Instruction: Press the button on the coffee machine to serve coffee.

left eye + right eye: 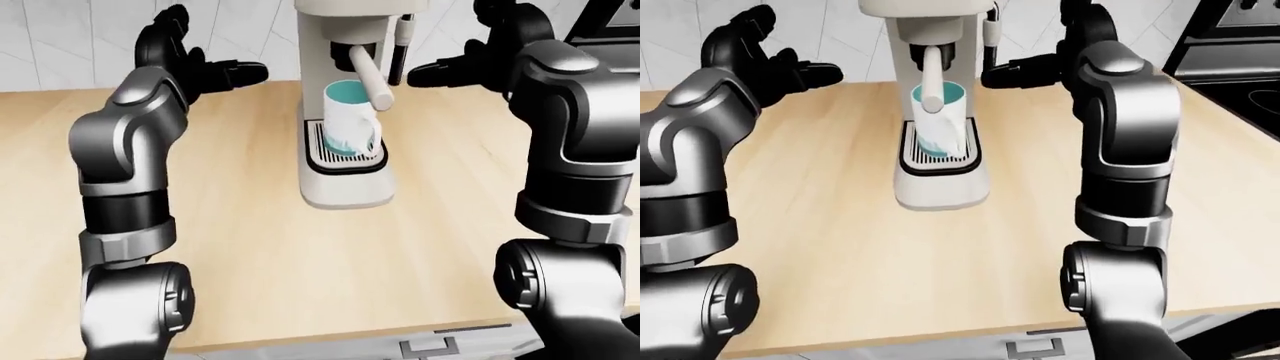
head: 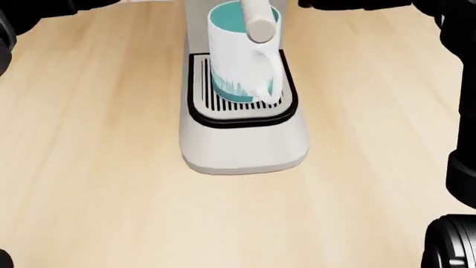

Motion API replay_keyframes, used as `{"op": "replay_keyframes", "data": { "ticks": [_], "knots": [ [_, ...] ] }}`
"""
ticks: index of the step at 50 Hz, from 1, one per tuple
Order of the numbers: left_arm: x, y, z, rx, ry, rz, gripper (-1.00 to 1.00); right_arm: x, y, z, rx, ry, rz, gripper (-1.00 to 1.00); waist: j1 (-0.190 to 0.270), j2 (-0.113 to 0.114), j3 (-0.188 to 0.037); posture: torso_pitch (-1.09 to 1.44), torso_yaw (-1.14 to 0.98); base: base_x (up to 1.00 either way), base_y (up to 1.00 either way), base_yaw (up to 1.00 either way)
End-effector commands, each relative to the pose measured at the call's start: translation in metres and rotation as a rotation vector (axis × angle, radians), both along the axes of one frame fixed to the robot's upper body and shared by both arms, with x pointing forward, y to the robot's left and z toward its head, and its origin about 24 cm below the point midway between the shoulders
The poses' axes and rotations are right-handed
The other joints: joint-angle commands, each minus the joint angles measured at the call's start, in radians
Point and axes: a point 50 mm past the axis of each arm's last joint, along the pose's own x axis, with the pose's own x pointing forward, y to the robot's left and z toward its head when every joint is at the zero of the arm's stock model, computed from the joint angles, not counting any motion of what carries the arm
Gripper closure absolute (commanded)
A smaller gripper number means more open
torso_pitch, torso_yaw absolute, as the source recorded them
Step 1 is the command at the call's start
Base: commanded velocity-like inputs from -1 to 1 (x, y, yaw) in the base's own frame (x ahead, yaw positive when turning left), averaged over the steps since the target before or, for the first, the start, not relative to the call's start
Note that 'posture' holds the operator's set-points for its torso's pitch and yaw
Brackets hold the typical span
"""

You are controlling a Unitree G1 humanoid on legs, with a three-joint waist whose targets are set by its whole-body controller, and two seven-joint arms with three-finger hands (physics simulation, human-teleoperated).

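Left-eye view crops the coffee machine (image 1: pixel 345 112) top, button unseen; left hand (image 1: pixel 205 64) and right hand (image 1: pixel 470 56) spread.

A light wooden counter (image 1: pixel 840 247) fills most of the scene, backed by a pale tiled wall (image 1: pixel 60 37). At the right-eye view's upper right, a black stove (image 1: pixel 1240 52) adjoins the counter's edge.

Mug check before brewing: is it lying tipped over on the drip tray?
No, the mug stands upright on the drip tray, its open mouth facing up.
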Motion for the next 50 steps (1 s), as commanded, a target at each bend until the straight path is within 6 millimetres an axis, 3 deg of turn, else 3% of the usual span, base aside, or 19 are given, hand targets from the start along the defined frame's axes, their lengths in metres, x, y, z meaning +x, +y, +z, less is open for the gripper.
{"op": "replay_keyframes", "data": {
  "ticks": [1,2,3,5,14,15,16,17,18,21,23,24,27,34,50],
  "knots": [
    [-0.0080,0.0018,0.0283,0.002,-0.125,0.008,-1.00,-0.0084,0.0021,0.0252,-0.013,-0.116,0.007,-1.00,0.003,0.000,-0.054,0.00,0.00,0.20,0.00,0.00],
    [-0.0076,0.0018,0.0278,0.002,-0.125,0.008,-1.00,-0.0083,0.0022,0.0256,-0.012,-0.118,0.007,-1.00,0.002,0.002,-0.035,0.00,0.00,0.20,0.00,0.00],
    [-0.0074,0.0015,0.0280,0.002,-0.125,0.007,-1.00,-0.0077,0.0028,0.0256,-0.014,-0.117,0.005,-1.00,-0.001,0.006,-0.003,0.00,0.00,0.00,0.00,0.00],
    [-0.0073,0.0016,0.0287,0.001,-0.126,0.007,-1.00,-0.0083,0.0040,0.0265,-0.012,-0.117,0.010,-1.00,-0.004,0.004,-0.033,0.00,0.00,0.00,0.00,0.00],
    [-0.0102,0.0041,0.0289,-0.003,-0.133,0.010,-1.00,-0.0106,0.0040,0.0224,-0.017,-0.113,0.012,-1.00,-0.003,-0.003,-0.035,0.00,0.00,0.01,0.00,0.00],
    [-0.0101,0.0036,0.0294,-0.002,-0.133,0.010,-1.00,-0.0102,0.0049,0.0213,-0.021,-0.112,0.019,-1.00,0.000,0.000,-0.057,0.00,0.00,0.52,-0.20,0.00],
    [-0.0096,0.0033,0.0291,-0.001,-0.132,0.009,-1.00,-0.0099,0.0051,0.0210,-0.020,-0.113,0.021,-1.00,0.006,0.006,-0.012,0.00,0.00,0.57,-0.23,0.00],
    [-0.0092,0.0027,0.0288,-0.002,-0.133,0.008,-1.00,-0.0098,0.0049,0.0214,-0.018,-0.112,0.017,-1.00,-0.002,0.028,0.008,0.00,0.00,0.55,-0.16,0.00],
    [-0.0090,0.0024,0.0287,-0.001,-0.132,0.008,-1.00,-0.0094,0.0042,0.0211,-0.011,-0.107,0.012,-1.00,-0.003,0.036,0.012,0.00,0.00,0.11,0.00,0.00],
    [-0.0095,0.0029,0.0286,-0.001,-0.133,0.008,-1.00,-0.0104,0.0047,0.0223,-0.013,-0.115,0.017,-1.00,-0.002,0.002,-0.019,0.00,0.00,0.00,0.00,0.00],
    [-0.0098,0.0024,0.0285,-0.003,-0.133,0.006,-1.00,-0.0106,0.0047,0.0231,-0.014,-0.114,0.015,-1.00,0.007,-0.045,-0.016,0.00,0.00,0.00,0.00,0.00],
    [-0.0097,0.0025,0.0282,-0.003,-0.133,0.006,-1.00,-0.0108,0.0045,0.0235,-0.014,-0.114,0.014,-1.00,0.006,-0.004,-0.004,0.00,0.00,0.00,0.00,0.00],
    [-0.0101,0.0023,0.0292,-0.002,-0.132,0.006,-1.00,-0.0101,0.0042,0.0234,-0.011,-0.116,0.014,-1.00,0.005,-0.004,-0.027,0.00,0.00,0.00,0.00,0.00],
    [-0.0105,0.0034,0.0284,-0.006,-0.127,0.009,-1.00,-0.0086,0.0038,0.0205,-0.010,-0.108,0.014,-1.00,0.000,0.005,-0.031,0.00,0.00,0.00,0.00,0.00],
    [-0.0082,0.0009,0.0271,-0.019,-0.125,-0.001,-1.00,-0.0077,0.0028,0.0255,-0.016,-0.110,0.013,-1.00,0.004,0.000,-0.085,-0.10,0.00,0.00,0.00,0.00]
  ]
}}
